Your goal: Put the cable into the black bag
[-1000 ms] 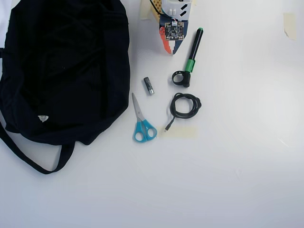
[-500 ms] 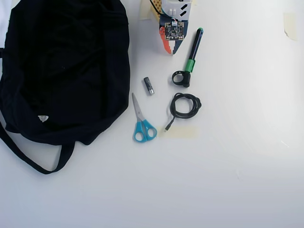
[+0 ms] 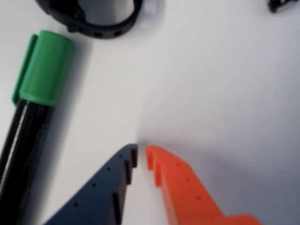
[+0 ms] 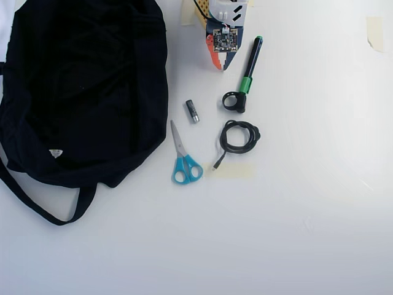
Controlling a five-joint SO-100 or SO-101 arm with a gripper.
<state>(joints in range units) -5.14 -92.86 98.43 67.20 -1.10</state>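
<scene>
Near marker (image 4: pixel 251 64) | gripper (image 3: pixel 141 151) nearly closed (empty) | cable (image 4: pixel 238 137) coiled

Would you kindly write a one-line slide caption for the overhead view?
Gripper empty beside green-capped marker; coiled black cable, scissors and black bag lie on white table.

Overhead view looks straight down; wrist view hugs the marker (image 3: pixel 35 108).

I'm working on a plain white tabletop (image 4: pixel 319 233), more a hobbyist's desk than a lab: bits of masking tape (image 4: pixel 374 32) stuck down, 1 marker (image 4: pixel 250 66), scissors (image 4: pixel 183 157), and my exposed circuit board (image 4: pixel 225 40).
</scene>
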